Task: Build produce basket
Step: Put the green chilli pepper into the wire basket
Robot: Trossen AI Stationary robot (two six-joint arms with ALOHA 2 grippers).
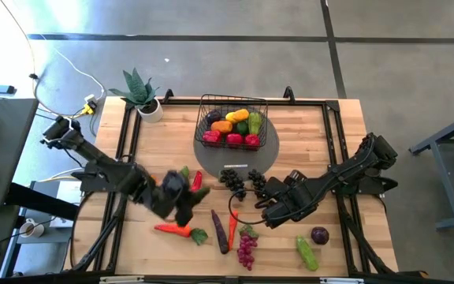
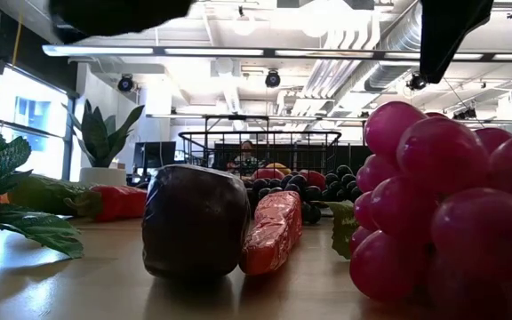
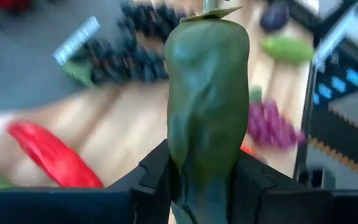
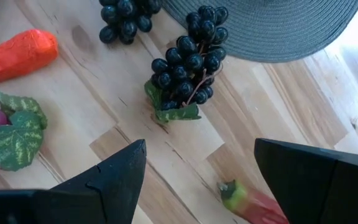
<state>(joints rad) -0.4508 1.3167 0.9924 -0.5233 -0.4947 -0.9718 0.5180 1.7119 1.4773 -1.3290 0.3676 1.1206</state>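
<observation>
1. The left gripper (image 3: 207, 180) has its fingers (image 3: 151, 177) closed narrow around the tip end of a green pepper (image 3: 207, 99), which slants down out of them with its stem end lowermost. In the high view this gripper (image 1: 181, 197) hangs over the left half of the bench (image 1: 156, 150), towards the front edge.

2. The right gripper (image 4: 197, 168) has its fingers (image 4: 114, 171) spread wide and holds nothing. It hovers above a bunch of black grapes (image 4: 188, 65) lying at the front rim of the grey round mat (image 4: 278, 31), right of centre.

3. The basket (image 1: 234, 118) sits on the grey mat at the middle of the back edge, already carrying red, orange, yellow and green pieces.

4. Loose produce lies along the front of the bench: a red chilli (image 1: 197, 180) beside the left gripper, a carrot (image 1: 173, 229), a dark eggplant (image 1: 221, 232), purple grapes (image 1: 247, 248), a cucumber (image 1: 307, 252) and a round purple piece (image 1: 320, 234).

5. Risks, as I judge them:
   - The pepper is pinched only at its tip end; a swing towards the basket could tilt it or let it slip.
   - The high wire rim could catch the pepper if the carry is too low.
   - Both arms stand near the bench's middle; converging on the basket together could bring them into contact.
   - A grape bunch is lumpy, so the right fingers may grip only a few berries.
</observation>
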